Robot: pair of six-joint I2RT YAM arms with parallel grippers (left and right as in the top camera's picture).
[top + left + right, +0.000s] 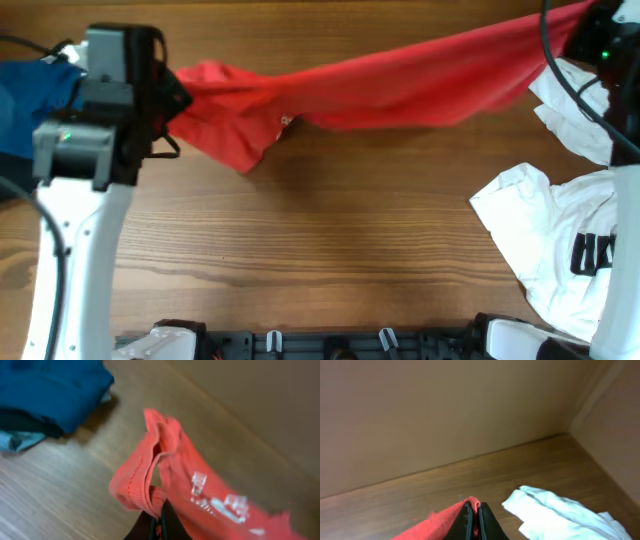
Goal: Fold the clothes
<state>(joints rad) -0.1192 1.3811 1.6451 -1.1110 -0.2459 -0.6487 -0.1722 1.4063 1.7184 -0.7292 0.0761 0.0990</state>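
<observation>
A red shirt [380, 85] with white print hangs stretched across the back of the table between both arms. My left gripper [159, 519] is shut on its left end, where the fabric [165, 475] bunches up; in the overhead view this gripper [172, 100] is at the far left. My right gripper [474, 510] is shut on the shirt's right end [445, 520]; in the overhead view it sits at the top right corner [590, 25], mostly hidden by the arm.
A blue garment pile [30, 100] lies at the far left, also in the left wrist view [50, 390]. White garments [560, 230] with black print lie at the right, and one shows in the right wrist view [560, 510]. Bare wooden tabletop [320, 240] fills the middle.
</observation>
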